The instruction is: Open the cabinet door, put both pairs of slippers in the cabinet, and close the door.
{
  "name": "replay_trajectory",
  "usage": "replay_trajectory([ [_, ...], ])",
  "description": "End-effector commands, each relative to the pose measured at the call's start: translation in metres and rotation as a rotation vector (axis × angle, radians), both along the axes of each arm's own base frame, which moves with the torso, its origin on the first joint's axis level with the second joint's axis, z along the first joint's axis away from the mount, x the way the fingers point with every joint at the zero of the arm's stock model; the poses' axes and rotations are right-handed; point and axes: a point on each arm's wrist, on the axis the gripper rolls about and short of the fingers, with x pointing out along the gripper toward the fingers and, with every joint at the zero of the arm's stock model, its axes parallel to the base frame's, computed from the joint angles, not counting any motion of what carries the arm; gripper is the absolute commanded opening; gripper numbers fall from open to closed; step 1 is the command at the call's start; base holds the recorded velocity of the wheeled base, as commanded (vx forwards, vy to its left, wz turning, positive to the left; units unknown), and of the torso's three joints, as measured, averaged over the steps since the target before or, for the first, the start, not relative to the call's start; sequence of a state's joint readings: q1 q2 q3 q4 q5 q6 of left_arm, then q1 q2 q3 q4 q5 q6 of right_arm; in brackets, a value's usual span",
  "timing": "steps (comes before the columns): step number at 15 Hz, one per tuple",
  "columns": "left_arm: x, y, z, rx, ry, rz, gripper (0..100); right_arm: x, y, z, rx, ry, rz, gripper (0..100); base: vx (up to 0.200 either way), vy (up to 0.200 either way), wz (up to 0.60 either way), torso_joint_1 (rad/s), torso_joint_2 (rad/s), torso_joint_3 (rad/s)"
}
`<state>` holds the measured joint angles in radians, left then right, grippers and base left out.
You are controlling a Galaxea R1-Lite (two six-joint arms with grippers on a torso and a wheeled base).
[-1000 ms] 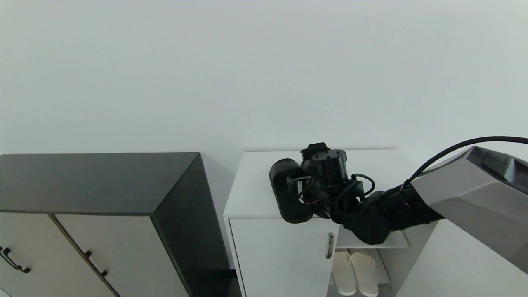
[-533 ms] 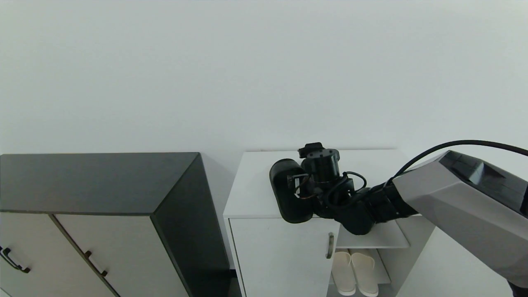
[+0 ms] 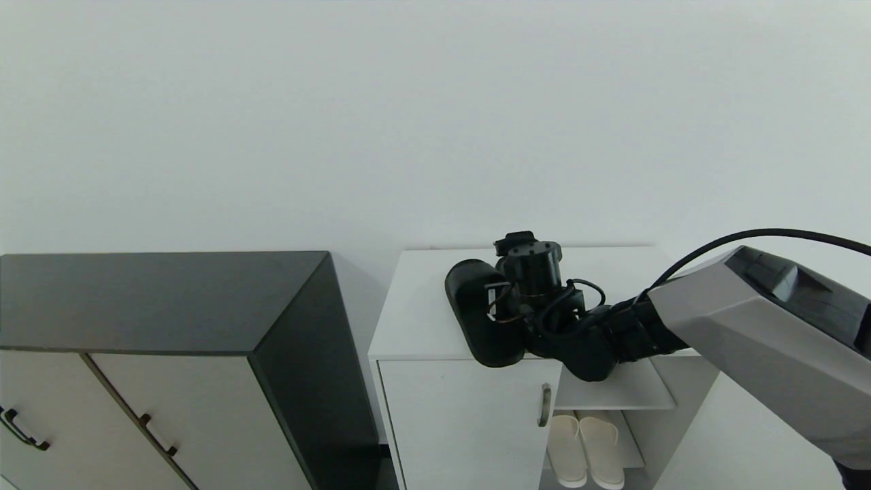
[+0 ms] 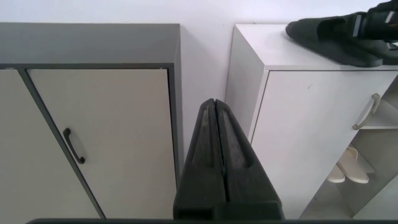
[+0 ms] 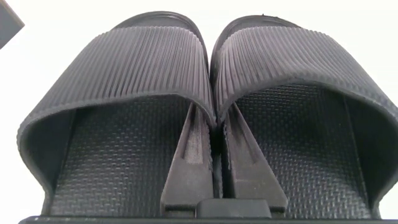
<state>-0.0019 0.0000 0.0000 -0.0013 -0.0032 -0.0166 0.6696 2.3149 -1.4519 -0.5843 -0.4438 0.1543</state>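
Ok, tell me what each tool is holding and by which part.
The right tool holds the black slippers, pinched together where their inner strap sides meet. The left tool is shut on nothing.

right arm: grey angular shell, black wrist, black cable; left gripper black, maybe rubber-padded.

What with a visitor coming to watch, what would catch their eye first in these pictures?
The right end effector grips a pair of black slippers on top of the white cabinet. Below, the cabinet's open right half shows white slippers on a lower shelf.
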Motion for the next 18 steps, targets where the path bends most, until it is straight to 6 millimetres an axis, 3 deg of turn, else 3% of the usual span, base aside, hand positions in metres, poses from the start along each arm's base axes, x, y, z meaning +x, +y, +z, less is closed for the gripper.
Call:
replay_trajectory([
  [1,0.000,0.000,0.000,0.000,0.001,0.001,0,-0.022,-0.009,0.029,0.034,-0.021,0.013,0,0.000,0.000,0.00,0.000,0.00,0.000],
  [5,0.000,0.000,0.000,0.001,0.001,0.001,0,-0.073,-0.022,0.051,0.038,-0.016,0.083,0,0.000,0.000,0.00,0.000,0.00,0.000],
  [8,0.000,0.000,0.000,0.001,0.001,0.001,0,-0.120,-0.034,0.048,0.036,-0.001,0.169,0,0.000,0.000,0.00,0.000,0.00,0.000],
  [12,0.000,0.000,0.000,0.003,0.001,0.001,0,-0.179,-0.076,0.043,0.076,0.021,0.371,0,0.000,0.000,0.00,0.000,0.00,0.000],
  [13,0.000,0.000,0.000,0.001,0.001,-0.001,0,-0.186,-0.083,0.042,0.077,0.031,0.418,0,0.000,0.000,0.00,0.000,0.00,0.000],
  [18,0.000,0.000,0.000,0.003,0.001,-0.001,0,-0.186,-0.079,0.041,0.082,0.036,0.425,0,-0.200,0.000,0.00,0.003,0.01,0.000],
])
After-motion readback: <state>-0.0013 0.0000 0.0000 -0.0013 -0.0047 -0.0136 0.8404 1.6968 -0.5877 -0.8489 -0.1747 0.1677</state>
